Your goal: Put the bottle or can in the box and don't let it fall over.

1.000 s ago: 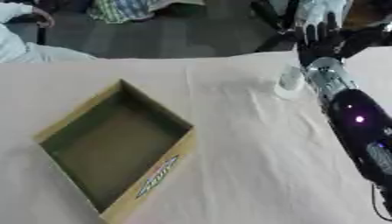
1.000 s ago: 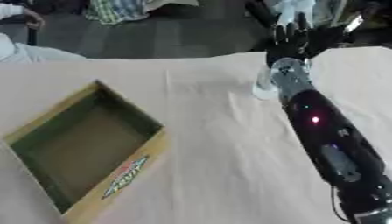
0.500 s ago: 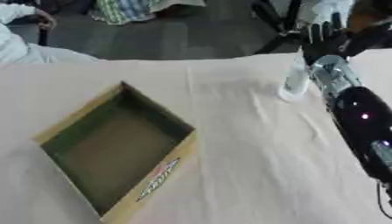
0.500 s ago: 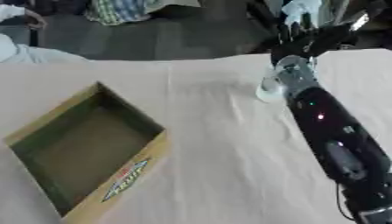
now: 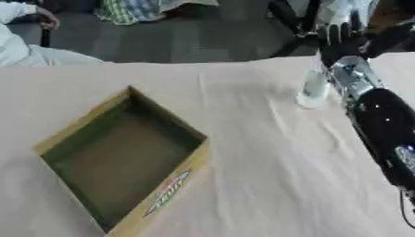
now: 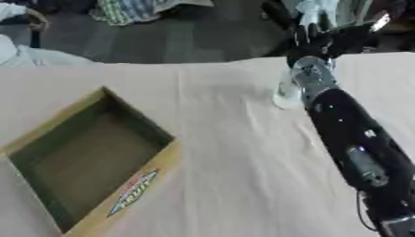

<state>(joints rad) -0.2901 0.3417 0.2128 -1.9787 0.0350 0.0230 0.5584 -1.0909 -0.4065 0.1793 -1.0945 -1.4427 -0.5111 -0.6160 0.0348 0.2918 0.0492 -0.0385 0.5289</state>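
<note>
A small pale, see-through bottle [image 5: 314, 87] stands upright on the cloth-covered table near its far edge. My right hand [image 5: 343, 39] is at its upper part, fingers bent, closing around it. The black forearm [image 5: 381, 120] runs down the right side of the view, close beside the bottle. An open cardboard box [image 5: 122, 157] with yellow-brown walls lies at the left, turned like a diamond, nothing inside. My left hand does not show in either view.
The table [image 5: 259, 185] is covered with a light beige cloth, slightly wrinkled near the bottle. Beyond the far edge are a dark floor, dark chair legs [image 5: 284, 18] and a seated person's white sleeve [image 5: 32, 53] at the upper left.
My right hand has stayed at the bottle, moving slightly right, and its fingers have curled in. The bottle has moved slightly right with the hand, and the box holds its place; the camera has shifted slightly.
</note>
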